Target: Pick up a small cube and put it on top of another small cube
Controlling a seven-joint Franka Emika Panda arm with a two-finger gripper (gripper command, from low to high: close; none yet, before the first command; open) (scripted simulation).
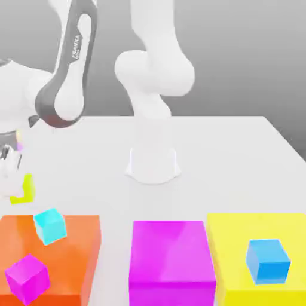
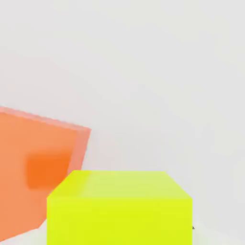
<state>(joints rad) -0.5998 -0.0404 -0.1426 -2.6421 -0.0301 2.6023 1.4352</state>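
The small cube (image 1: 25, 189), lime yellow-green and tiny, is at the exterior view's far left, just behind the orange block (image 1: 75, 236). My gripper (image 1: 14, 181) is down over it at the picture's edge, shut on it, with a white finger covering part of the cube. In the hand view the small cube (image 2: 119, 208) sits very close between the jaws, with the orange block (image 2: 33, 167) beside it. A cyan cube (image 1: 49, 225) and a magenta small cube (image 1: 27, 278) rest on top of the orange block.
A large magenta block (image 1: 170, 257) stands at the front middle. At the front right a large yellow block (image 1: 239, 239) carries a blue cube (image 1: 268, 260). The arm's white base (image 1: 153, 161) rises from the middle of the white table (image 1: 239, 161).
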